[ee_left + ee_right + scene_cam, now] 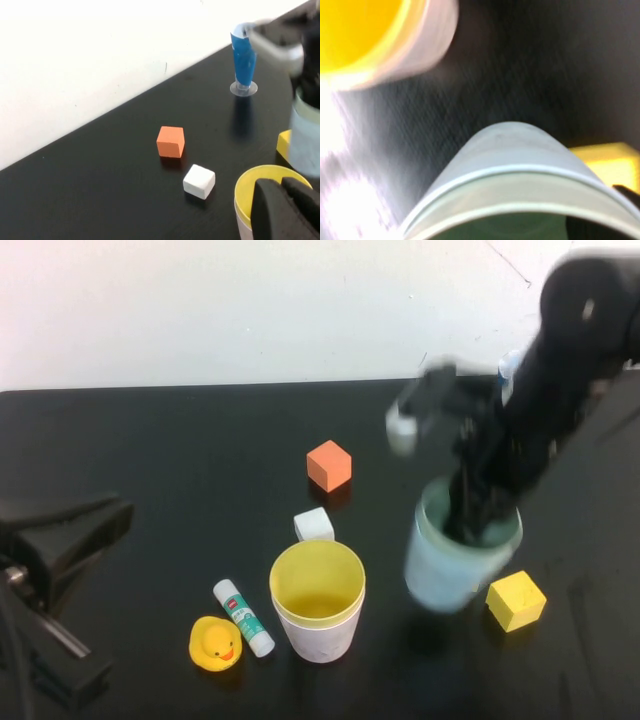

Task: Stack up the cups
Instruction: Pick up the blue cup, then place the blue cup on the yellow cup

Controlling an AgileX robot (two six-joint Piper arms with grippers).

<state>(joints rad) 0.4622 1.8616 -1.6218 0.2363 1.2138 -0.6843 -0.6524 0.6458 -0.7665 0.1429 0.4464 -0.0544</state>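
On the black bench (180, 460), the right end effector (470, 515) clamps the sage-green-lined pale plastic cup's (450, 570) rim, lifted right of the yellow-in-pink cup stack (317, 600); misalignment could topple it, while the left end effector (60, 530) sits parked, fingers together.

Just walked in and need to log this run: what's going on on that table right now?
The right claw reaches into a stack of two cups, sage green inside light blue, gripping its rim; the stack looks lifted and tilted, right of the yellow cup. The yellow cup is nested in a pinkish-white one standing near the table's front. The left claw sits parked at the left edge, holding nothing. Around them lie an orange cube, white cube, yellow cube, glue stick and rubber duck.
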